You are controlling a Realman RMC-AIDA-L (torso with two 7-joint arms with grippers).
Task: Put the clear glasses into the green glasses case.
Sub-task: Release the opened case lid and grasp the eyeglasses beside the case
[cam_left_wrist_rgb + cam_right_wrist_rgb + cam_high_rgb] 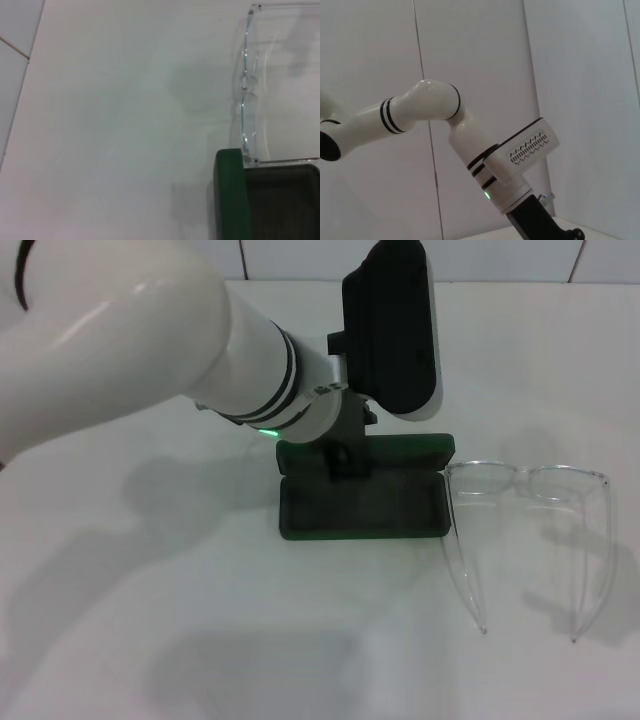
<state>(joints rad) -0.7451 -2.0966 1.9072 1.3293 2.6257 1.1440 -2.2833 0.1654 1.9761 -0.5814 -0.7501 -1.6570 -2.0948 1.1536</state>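
White bench [200,640], tiled wall behind.

The green glasses case [362,490] is seen lying open near the middle of the bench, its dark grey lined tray facing up toward the robot and the lid laid back on the far side. In the left wrist view a green edge of the case [231,195] and a strip of dark lining are shown at one corner.

The clear glasses [530,530] are seen on the bench to the right of the case, unfolded, front bar toward the far side and both temple arms pointing toward the robot. The near corner of the frame is just beside the case's right end; touching or not cannot be told. The same transparent frame [246,100] is seen in the left wrist view, running up from the case corner.

The left claw [345,455] is lowered over the back edge of the case, at the hinge side. Its fingers are mostly hidden by the wrist housing; open or closed cannot be told.

The right claw is not seen in any view; from its wrist camera only the left arm [435,115] against the wall is shown.
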